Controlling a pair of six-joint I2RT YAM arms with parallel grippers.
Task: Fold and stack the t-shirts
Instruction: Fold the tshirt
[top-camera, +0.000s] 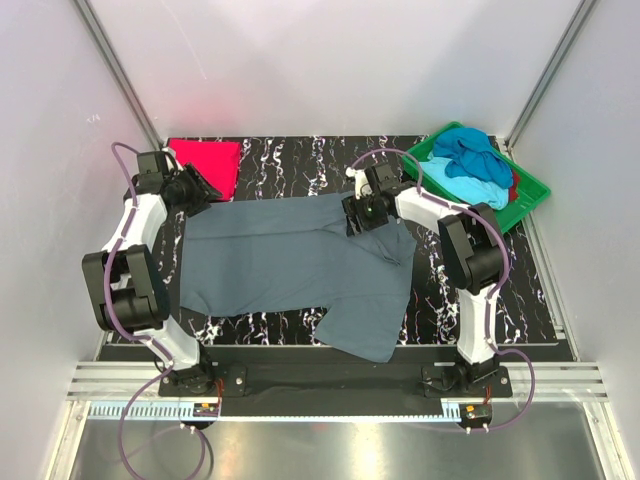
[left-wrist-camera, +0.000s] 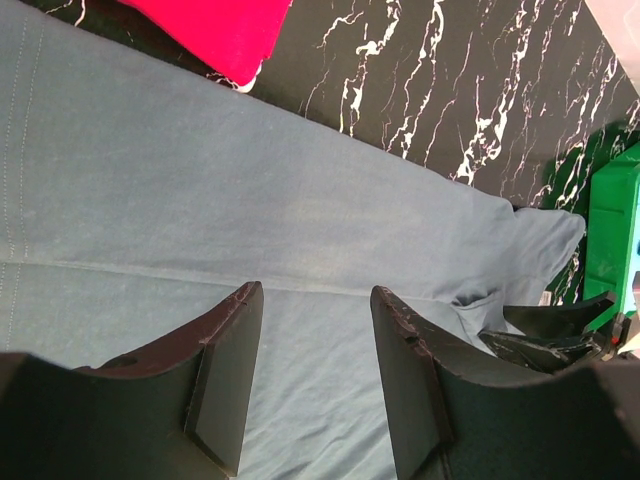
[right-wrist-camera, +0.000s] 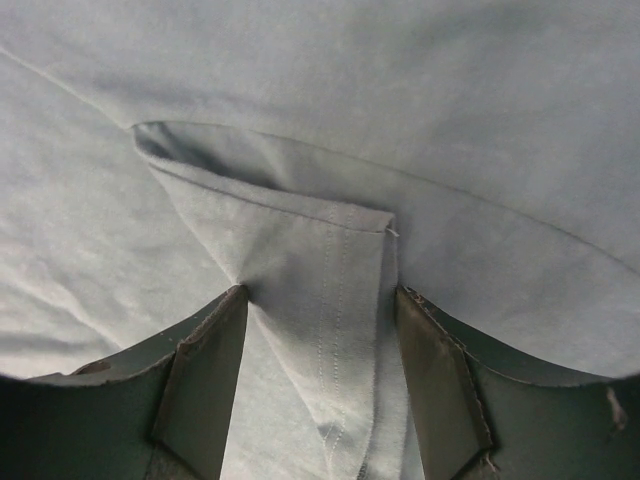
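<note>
I am working the slate grey-blue shirt (top-camera: 290, 265), which lies spread flat on the black marbled table (top-camera: 290, 165) beneath both grippers. My left gripper (left-wrist-camera: 315, 295) hovers with its fingers wide apart and nothing between them; the cloth is directly under its tips, and the folded red-pink shirt (top-camera: 208, 160) lies just beyond it, off to one side. My right gripper (right-wrist-camera: 318, 320) is also spread wide, straddling a doubled-over sleeve hem (right-wrist-camera: 330, 270) that runs up between its fingers and touches one pad; I judge it not yet clamped. Behind that gripper, well apart, a green tray (top-camera: 530, 190) holds more shirts in a heap. The step, as I read it, is grasping the doubled-over sleeve with my right gripper to straighten it out. To do it well, I would lower that gripper until one finger slides under the edge, catch only the folded-over layer at the sleeve, close firmly, then lift and draw it out so the sleeve lies flat.
</note>
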